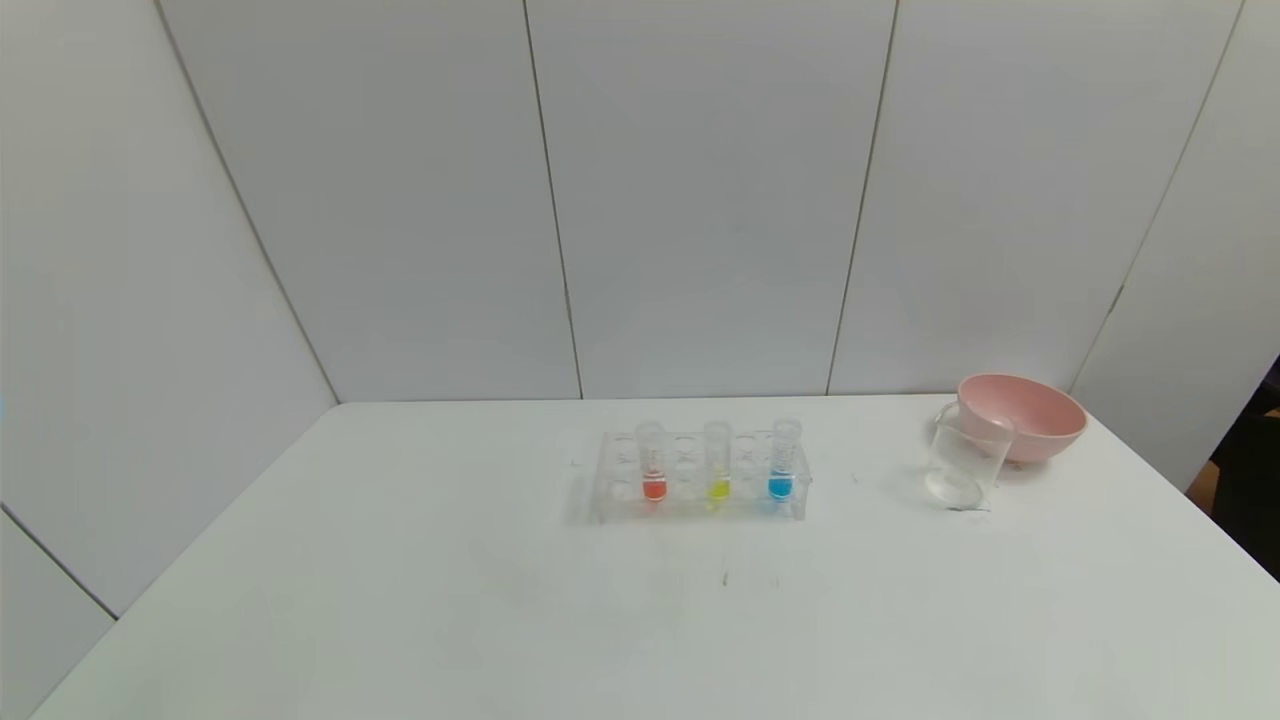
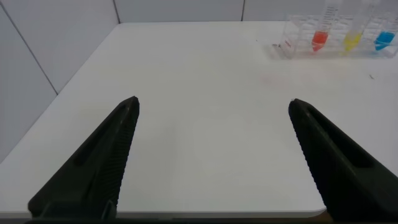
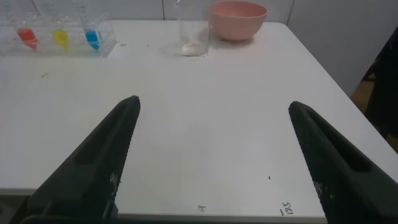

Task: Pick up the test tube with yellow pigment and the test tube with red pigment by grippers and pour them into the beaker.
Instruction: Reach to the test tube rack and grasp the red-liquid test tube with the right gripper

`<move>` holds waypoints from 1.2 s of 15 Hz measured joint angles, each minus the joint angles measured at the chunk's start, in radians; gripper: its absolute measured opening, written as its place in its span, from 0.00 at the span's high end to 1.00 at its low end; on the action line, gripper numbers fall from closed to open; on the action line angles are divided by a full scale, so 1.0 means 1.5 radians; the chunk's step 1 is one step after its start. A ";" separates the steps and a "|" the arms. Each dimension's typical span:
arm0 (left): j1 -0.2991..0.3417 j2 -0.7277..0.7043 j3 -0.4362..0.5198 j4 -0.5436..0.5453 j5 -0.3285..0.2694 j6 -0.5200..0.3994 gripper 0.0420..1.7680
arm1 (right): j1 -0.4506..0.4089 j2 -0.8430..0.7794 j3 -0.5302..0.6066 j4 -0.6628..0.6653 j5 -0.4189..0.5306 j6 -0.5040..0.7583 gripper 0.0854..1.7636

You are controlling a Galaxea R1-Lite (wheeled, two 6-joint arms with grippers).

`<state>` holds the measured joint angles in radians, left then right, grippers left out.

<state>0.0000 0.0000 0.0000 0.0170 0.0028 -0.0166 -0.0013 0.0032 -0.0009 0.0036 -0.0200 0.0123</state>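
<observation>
A clear rack [image 1: 700, 505] stands at the table's middle with three tubes upright in it. The test tube with red pigment [image 1: 653, 462] is on the left, the test tube with yellow pigment [image 1: 717, 462] in the middle. The clear beaker [image 1: 965, 464] stands at the right, just in front of the pink bowl. Neither gripper shows in the head view. My left gripper [image 2: 212, 106] is open and empty over the table's near left edge. My right gripper [image 3: 212, 106] is open and empty over the near right edge. The tubes show far off in both wrist views, red [image 2: 319, 38] and yellow [image 3: 60, 37].
A blue-liquid tube [image 1: 783, 460] stands at the rack's right end. A pink bowl [image 1: 1020, 415] sits at the back right, touching or just behind the beaker. White wall panels close the back and sides. The table's right edge [image 1: 1200, 520] drops off near the bowl.
</observation>
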 joint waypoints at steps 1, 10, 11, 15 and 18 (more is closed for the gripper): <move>0.000 0.000 0.000 0.000 0.000 0.000 0.03 | 0.000 0.000 0.000 0.000 0.000 0.000 0.03; 0.000 0.000 0.000 0.000 0.000 0.000 0.03 | 0.002 0.132 -0.146 -0.015 0.020 -0.009 0.03; 0.000 0.000 0.000 0.000 0.000 0.000 0.03 | 0.004 0.171 -0.161 -0.033 0.025 -0.010 0.03; 0.000 0.000 0.000 0.000 0.000 0.000 0.03 | 0.007 0.351 -0.199 -0.144 0.057 -0.020 0.03; 0.000 0.000 0.000 0.000 0.000 0.000 0.03 | 0.033 0.494 -0.208 -0.228 0.065 -0.020 0.03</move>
<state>0.0000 0.0000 0.0000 0.0170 0.0028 -0.0166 0.0481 0.7436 -0.3121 -0.3385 0.0768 -0.0170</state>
